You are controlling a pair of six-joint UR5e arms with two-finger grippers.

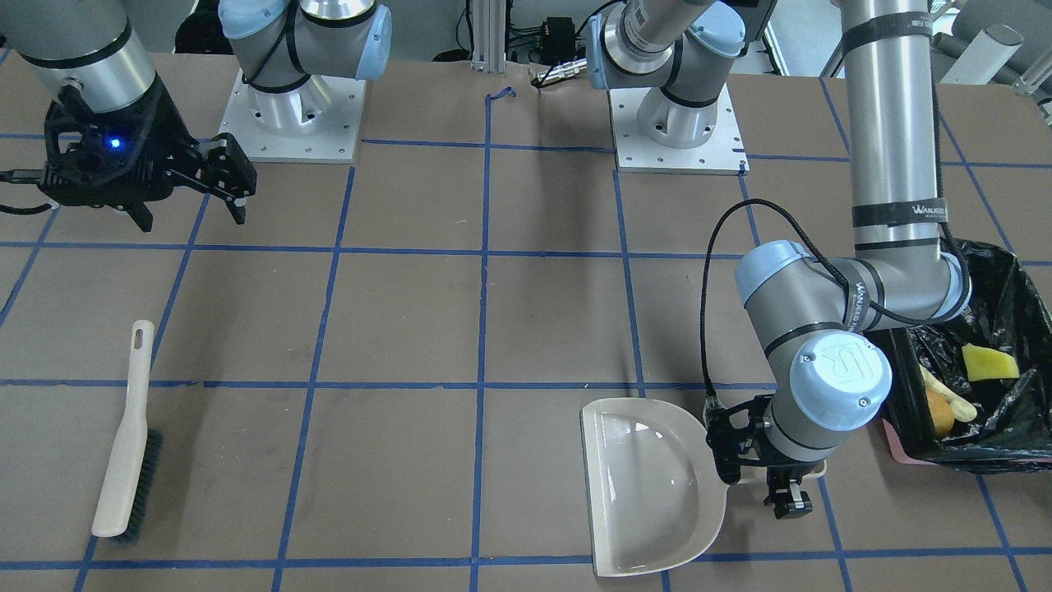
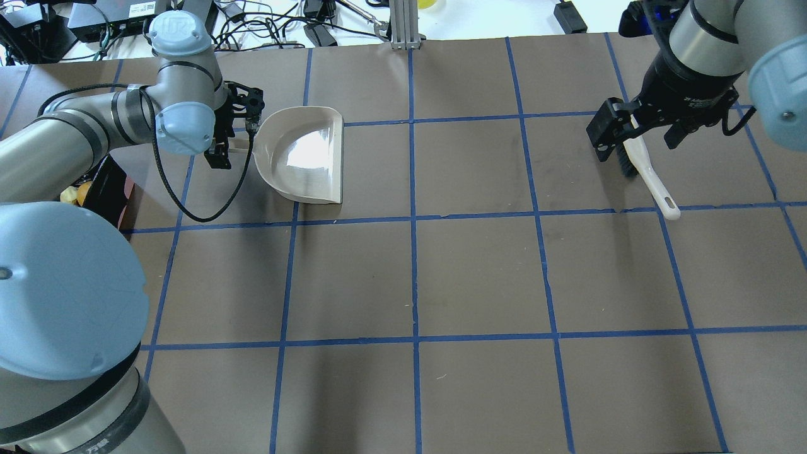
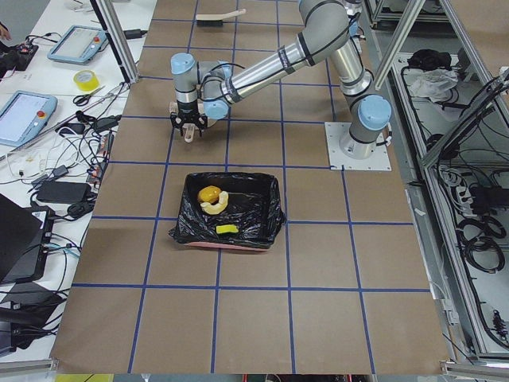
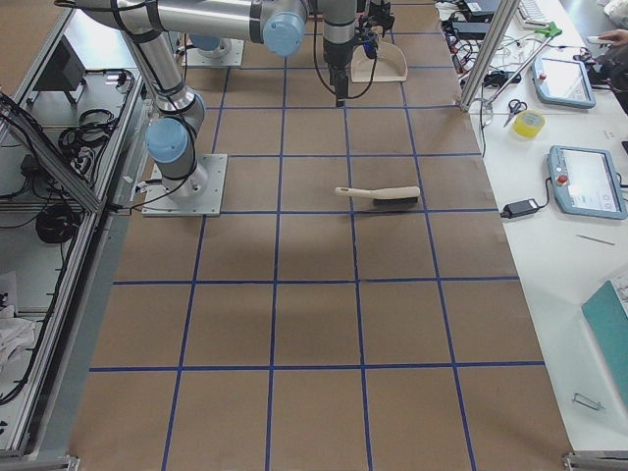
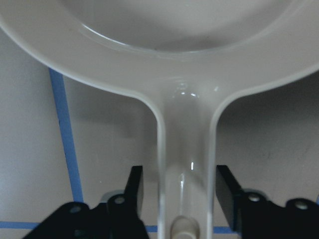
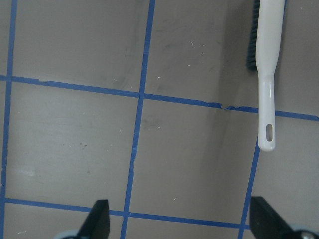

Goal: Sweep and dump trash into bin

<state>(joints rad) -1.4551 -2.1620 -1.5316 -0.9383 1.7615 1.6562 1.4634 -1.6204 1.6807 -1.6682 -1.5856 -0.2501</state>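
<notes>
The bin (image 1: pixel 1007 427), lined with a black bag, stands at the table's left end; it also shows in the exterior left view (image 3: pixel 254 211). In it lie the golden-brown lump (image 1: pixel 939 413), the tan croissant (image 1: pixel 957 400) and the yellow wedge (image 1: pixel 989 363). A beige dustpan (image 1: pixel 645 485) lies flat and empty on the table. My left gripper (image 5: pixel 182 189) is open, low at the dustpan's handle (image 5: pixel 185 149), with a finger on each side and gaps between. My right gripper (image 1: pixel 230 185) is open and empty, raised above the table. A white brush (image 1: pixel 123 444) lies flat below it.
The brush also shows in the right wrist view (image 6: pixel 267 74), off to the side of the open fingers. The two arm bases (image 1: pixel 678 123) stand at the table's back edge. The brown table (image 1: pixel 493 329) carries a grid of blue tape.
</notes>
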